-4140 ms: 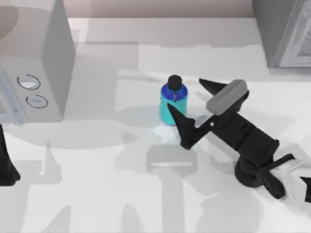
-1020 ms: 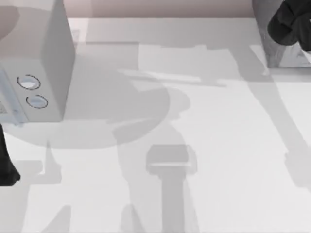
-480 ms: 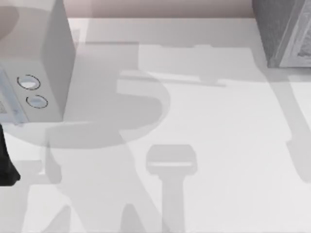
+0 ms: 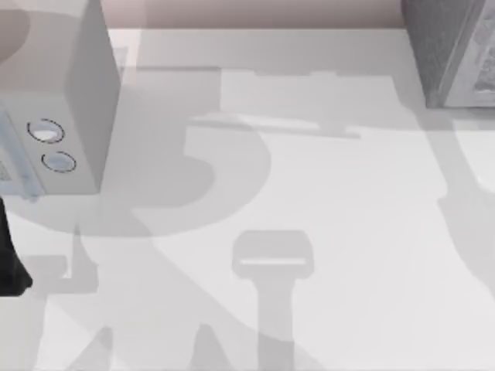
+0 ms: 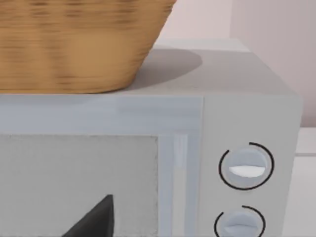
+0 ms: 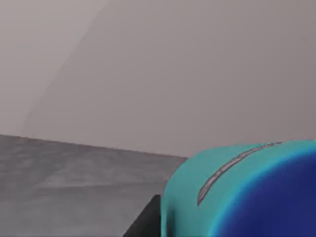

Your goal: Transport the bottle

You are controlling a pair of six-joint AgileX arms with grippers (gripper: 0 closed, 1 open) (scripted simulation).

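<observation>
The bottle (image 6: 247, 192) looms close in the right wrist view, cyan body with a dark blue part, tilted above a grey textured surface (image 6: 74, 187). My right gripper (image 6: 232, 222) is shut on it, and one dark finger (image 6: 144, 223) shows beside the cyan wall. The bottle's cap is hidden. My left arm (image 4: 9, 259) is parked at the table's left edge, facing the microwave.
A grey microwave (image 4: 54, 100) with two round knobs stands at the back left, with a wicker basket (image 5: 74, 44) on top of it. A grey textured cabinet (image 4: 452, 50) stands at the back right. Arm shadows cross the white table (image 4: 348, 232).
The bottle stood at the table's middle between the right gripper's fingers; since then the right arm has risen past the back right corner with it. The left arm stays still.
</observation>
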